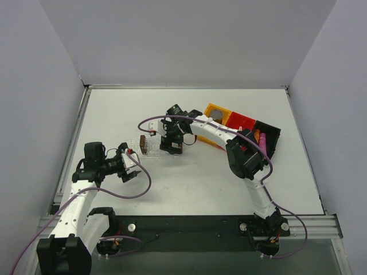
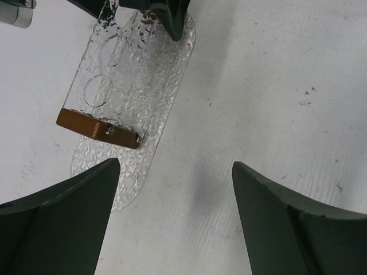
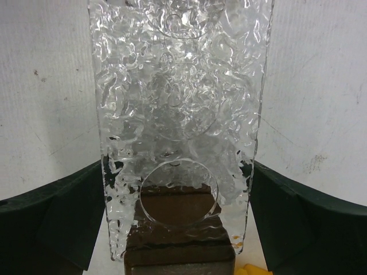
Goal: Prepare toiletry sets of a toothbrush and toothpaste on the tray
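The tray [image 1: 152, 143] is a clear crinkly plastic holder with round holes and a dark brown wooden block [image 1: 143, 145] at its left end, near the table's middle. My right gripper [image 1: 172, 144] is open around its right end. In the right wrist view the tray [image 3: 178, 86] fills the gap between the fingers [image 3: 74, 212] above its other block [image 3: 178, 229]. My left gripper [image 1: 131, 166] is open and empty over bare table, just short of the tray [image 2: 137, 69]. A pink toothpaste tube [image 1: 262, 141] and an orange one [image 1: 257, 134] lie in the black bin. The toothbrush is out of view.
An orange bin [image 1: 218, 113], a red bin [image 1: 241, 120] and a black bin [image 1: 270, 137] stand in a row at the back right. A small yellow-orange bit [image 3: 252, 269] shows at the bottom edge of the right wrist view.
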`<state>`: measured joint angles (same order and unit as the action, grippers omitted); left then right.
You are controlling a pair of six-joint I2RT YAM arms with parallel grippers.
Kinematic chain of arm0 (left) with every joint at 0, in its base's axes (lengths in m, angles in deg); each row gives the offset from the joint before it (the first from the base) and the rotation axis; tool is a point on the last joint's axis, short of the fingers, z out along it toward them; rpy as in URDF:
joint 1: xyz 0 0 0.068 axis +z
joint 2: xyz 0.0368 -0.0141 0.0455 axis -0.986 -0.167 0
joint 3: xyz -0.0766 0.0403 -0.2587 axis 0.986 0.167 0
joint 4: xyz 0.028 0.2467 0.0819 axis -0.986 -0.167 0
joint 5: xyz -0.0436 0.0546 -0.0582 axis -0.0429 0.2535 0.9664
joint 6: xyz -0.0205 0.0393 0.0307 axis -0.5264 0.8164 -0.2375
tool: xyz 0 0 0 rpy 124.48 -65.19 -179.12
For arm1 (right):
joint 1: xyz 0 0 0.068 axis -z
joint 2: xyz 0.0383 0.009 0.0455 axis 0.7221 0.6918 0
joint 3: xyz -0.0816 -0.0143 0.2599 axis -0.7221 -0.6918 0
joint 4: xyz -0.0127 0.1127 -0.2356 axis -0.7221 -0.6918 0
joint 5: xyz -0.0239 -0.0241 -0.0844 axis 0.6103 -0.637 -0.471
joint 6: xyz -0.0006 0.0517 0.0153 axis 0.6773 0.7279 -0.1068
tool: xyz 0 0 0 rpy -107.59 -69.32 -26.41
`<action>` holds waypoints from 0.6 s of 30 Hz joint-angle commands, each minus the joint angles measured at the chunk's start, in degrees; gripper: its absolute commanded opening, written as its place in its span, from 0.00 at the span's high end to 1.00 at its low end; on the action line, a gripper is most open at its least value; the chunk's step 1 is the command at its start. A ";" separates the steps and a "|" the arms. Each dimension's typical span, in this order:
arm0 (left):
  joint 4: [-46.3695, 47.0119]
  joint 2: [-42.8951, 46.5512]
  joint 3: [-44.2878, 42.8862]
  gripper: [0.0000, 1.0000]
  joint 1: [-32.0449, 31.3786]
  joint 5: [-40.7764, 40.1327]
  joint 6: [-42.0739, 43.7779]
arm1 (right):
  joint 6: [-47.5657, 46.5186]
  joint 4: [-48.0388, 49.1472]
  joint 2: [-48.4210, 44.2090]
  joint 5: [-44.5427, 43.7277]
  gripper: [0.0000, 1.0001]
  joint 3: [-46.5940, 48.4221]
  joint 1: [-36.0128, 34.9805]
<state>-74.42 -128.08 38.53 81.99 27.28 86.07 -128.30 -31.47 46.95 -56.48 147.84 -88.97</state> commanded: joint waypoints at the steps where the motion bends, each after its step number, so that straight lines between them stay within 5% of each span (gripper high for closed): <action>1: -0.61 0.96 -0.79 0.10 0.33 1.90 1.07 | 1.70 -1.07 -4.99 -0.99 0.07 2.23 -0.76; 18: -0.44 1.75 0.09 0.10 0.94 1.81 1.34 | 4.24 -0.54 -6.30 -3.01 0.04 5.04 -0.68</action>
<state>-74.42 -127.16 38.53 82.30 27.26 86.22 -125.40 -31.32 45.88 -59.67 150.65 -89.40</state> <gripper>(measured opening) 0.900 0.961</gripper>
